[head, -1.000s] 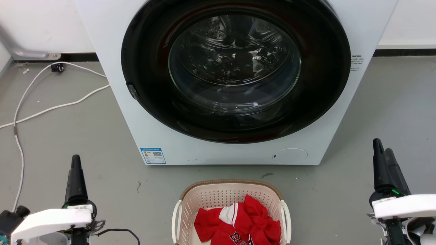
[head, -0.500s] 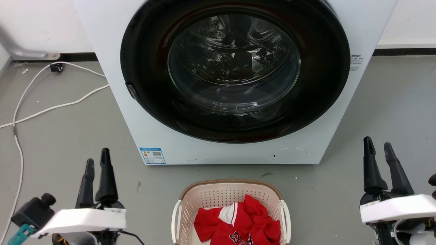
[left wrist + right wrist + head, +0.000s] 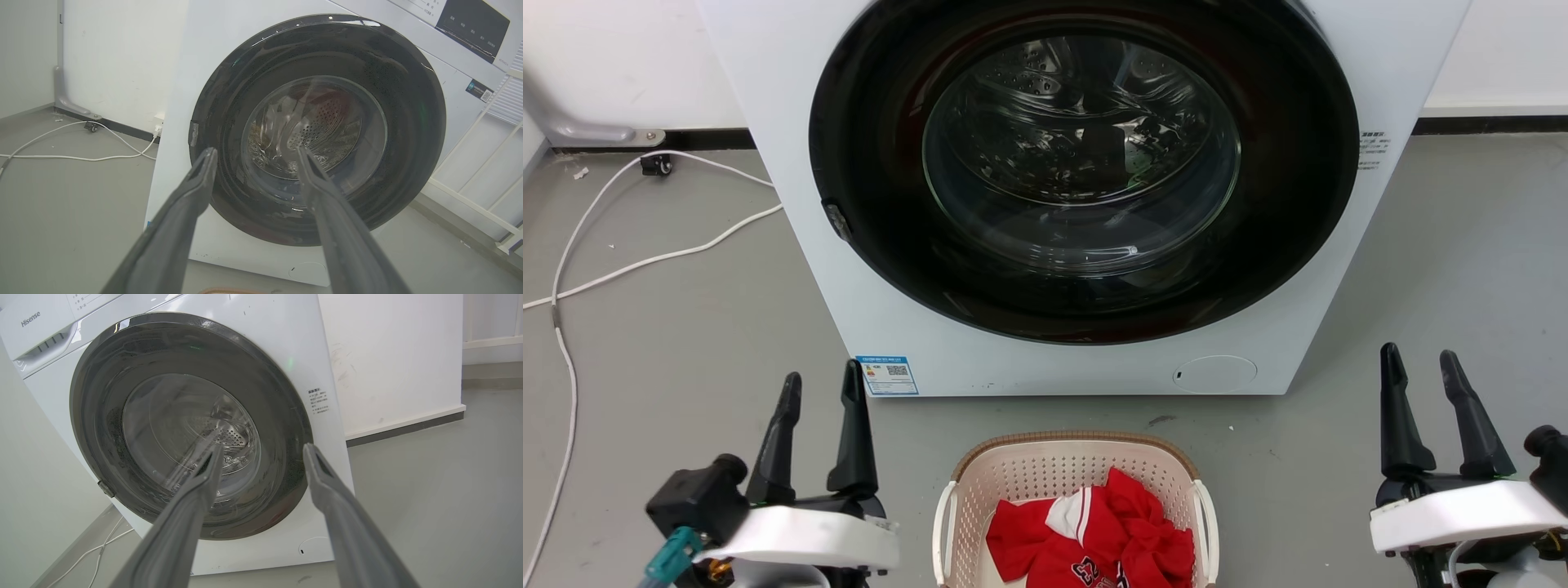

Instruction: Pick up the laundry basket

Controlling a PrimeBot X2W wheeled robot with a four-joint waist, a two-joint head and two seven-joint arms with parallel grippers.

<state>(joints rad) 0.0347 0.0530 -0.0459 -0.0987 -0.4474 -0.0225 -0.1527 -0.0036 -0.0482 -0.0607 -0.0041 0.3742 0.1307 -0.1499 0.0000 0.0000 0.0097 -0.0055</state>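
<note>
Left end effector (image 3: 823,371) hovers above the floor (image 3: 686,351) just left of the laundry basket (image 3: 1045,474), its two dark fingers spread apart, holding and touching nothing. In the left wrist view the same end effector (image 3: 256,150) points at the washing machine (image 3: 1045,359) door. Half a second ago it stood further left, with the gap between its fingers looking narrower.

The laundry basket sits on the floor just near of the machine, mouth up, one white handle at the left and one at the right. Its near part is cut off, so its long axis cannot be told. A red garment (image 3: 1103,539) lies inside. The basket has not moved.

Well to the right, the right end effector (image 3: 1417,351) is likewise spread and empty, and has come slightly leftward.
</note>
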